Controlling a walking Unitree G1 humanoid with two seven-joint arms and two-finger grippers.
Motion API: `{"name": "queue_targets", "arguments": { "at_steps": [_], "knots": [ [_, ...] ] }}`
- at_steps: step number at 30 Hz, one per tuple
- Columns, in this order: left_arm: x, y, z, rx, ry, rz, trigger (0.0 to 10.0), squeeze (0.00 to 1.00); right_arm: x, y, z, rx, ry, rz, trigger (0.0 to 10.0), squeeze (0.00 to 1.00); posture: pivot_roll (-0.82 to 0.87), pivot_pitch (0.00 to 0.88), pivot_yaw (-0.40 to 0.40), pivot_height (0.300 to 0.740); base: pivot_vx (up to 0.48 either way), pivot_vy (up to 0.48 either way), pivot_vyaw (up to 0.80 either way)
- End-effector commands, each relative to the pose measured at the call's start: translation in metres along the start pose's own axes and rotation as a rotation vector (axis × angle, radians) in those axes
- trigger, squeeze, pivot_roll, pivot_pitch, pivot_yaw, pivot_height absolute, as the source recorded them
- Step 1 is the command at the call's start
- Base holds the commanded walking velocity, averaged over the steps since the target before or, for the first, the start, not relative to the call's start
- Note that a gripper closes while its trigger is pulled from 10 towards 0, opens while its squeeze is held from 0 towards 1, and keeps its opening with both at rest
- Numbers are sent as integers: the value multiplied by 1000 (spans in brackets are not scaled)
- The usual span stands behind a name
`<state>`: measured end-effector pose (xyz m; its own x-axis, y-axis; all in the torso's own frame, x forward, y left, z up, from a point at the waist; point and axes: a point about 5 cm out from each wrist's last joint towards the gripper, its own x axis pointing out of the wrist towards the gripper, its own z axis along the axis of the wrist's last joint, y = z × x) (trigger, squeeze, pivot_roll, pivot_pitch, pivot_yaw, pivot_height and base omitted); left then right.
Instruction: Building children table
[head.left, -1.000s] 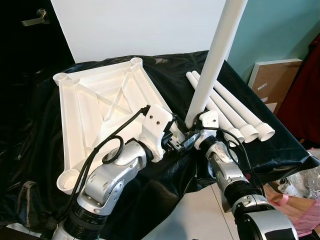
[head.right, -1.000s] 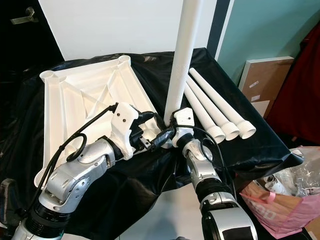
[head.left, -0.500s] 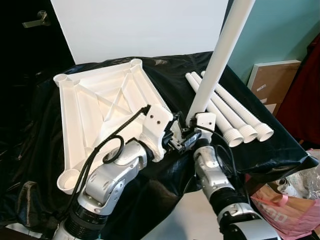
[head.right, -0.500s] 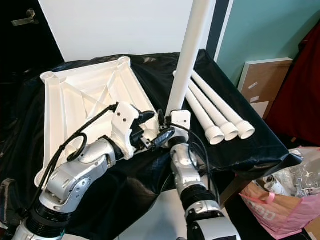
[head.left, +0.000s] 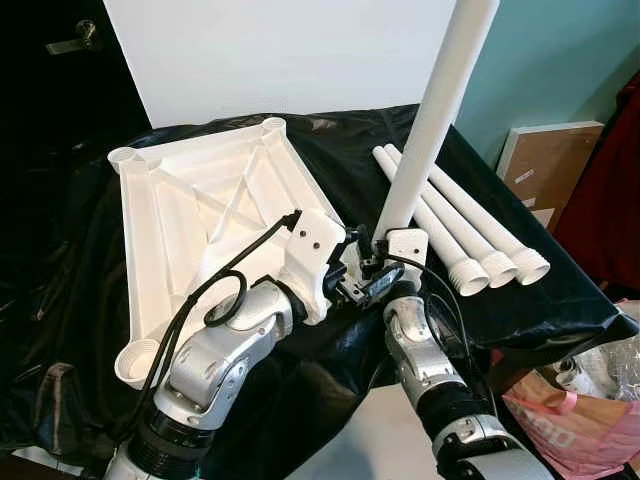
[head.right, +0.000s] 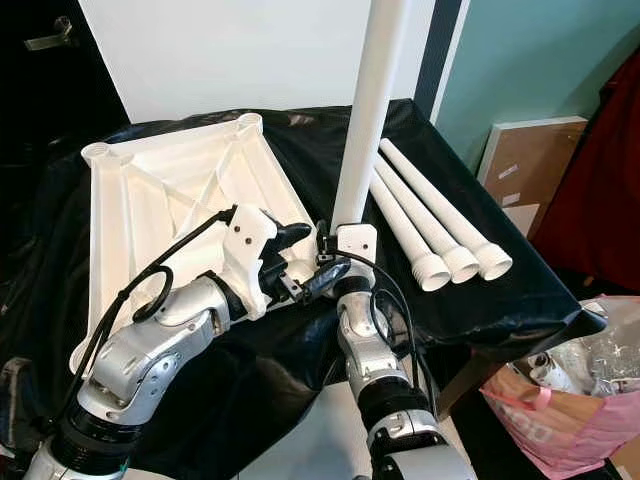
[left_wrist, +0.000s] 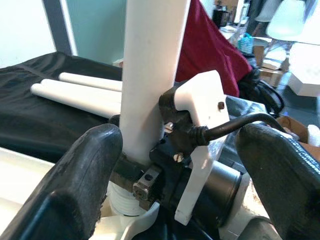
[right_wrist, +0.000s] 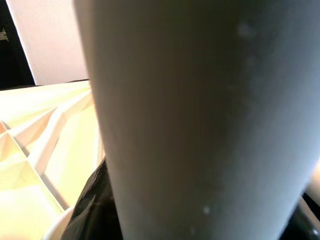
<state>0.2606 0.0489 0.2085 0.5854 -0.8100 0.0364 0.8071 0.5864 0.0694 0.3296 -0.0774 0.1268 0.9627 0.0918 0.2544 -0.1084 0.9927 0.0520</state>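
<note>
White tabletop lies upside down on black cloth. Right gripper is clamped on an upright table leg at the near corner socket (threaded end down). Left gripper is spread wide beside it, holding nothing. 3 spare legs lie to the right.

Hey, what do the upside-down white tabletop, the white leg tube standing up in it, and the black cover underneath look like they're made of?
Upside-down white tabletop: probably moulded plastic, matte, judging by its ribbed underside and round corner sockets. Upright white leg tube: likely the same plastic, smooth with a slight sheen; its threaded end shows in the left wrist view. Black cover: thin plastic sheeting or glossy fabric, wrinkled and shiny; I can't tell which.
</note>
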Motion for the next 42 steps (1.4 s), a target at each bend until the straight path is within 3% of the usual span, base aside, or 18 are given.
{"name": "queue_targets", "arguments": {
  "at_steps": [1, 5, 10, 15, 19, 20, 31, 32, 42],
  "knots": [
    [0, 4, 4, 12, -12, 6, 10000, 0, -3, 0, -2, -26, 17, 5, 10000, 0, 32, 29, -28, 740, 0, 0, 0],
    [-1, 8, 5, 21, -14, 16, 10000, 0, 6, -2, 21, -43, -72, 4, 10000, 0, 26, 28, -29, 740, 0, 0, 0],
    [0, 10, 6, 30, -15, 17, 10000, 0, 10, -5, 35, -31, -111, -4, 10000, 0, 23, 34, -33, 740, 0, 0, 0],
    [1, 15, 10, 47, -24, 21, 10000, 0, 16, -8, 45, -2, -110, 18, 10000, 0, 21, 40, -33, 740, 0, 0, 0],
    [3, 19, 14, 47, -39, 16, 10000, 0, 19, -12, 47, -3, -72, 104, 10000, 0, 12, 44, -30, 740, 0, 0, 0],
    [4, 21, 16, 39, -50, 10, 10000, 1000, 20, -13, 46, -3, -52, 170, 10000, 0, 6, 45, -29, 740, 0, 0, 0],
    [7, 29, 27, 69, -79, -18, 10000, 1000, 17, -36, 46, -69, 39, 422, 10000, 0, -12, 44, -24, 740, 0, 0, 0],
    [6, 31, 27, 88, -76, -24, 10000, 0, 16, -42, 47, -81, 53, 465, 10000, 0, -13, 42, -24, 740, 0, 0, 0],
    [5, 28, 29, 102, -67, -100, 10000, 0, 9, -58, 48, -118, 124, 693, 10000, 0, -9, 36, -27, 740, 0, 0, 0]
  ]
}}
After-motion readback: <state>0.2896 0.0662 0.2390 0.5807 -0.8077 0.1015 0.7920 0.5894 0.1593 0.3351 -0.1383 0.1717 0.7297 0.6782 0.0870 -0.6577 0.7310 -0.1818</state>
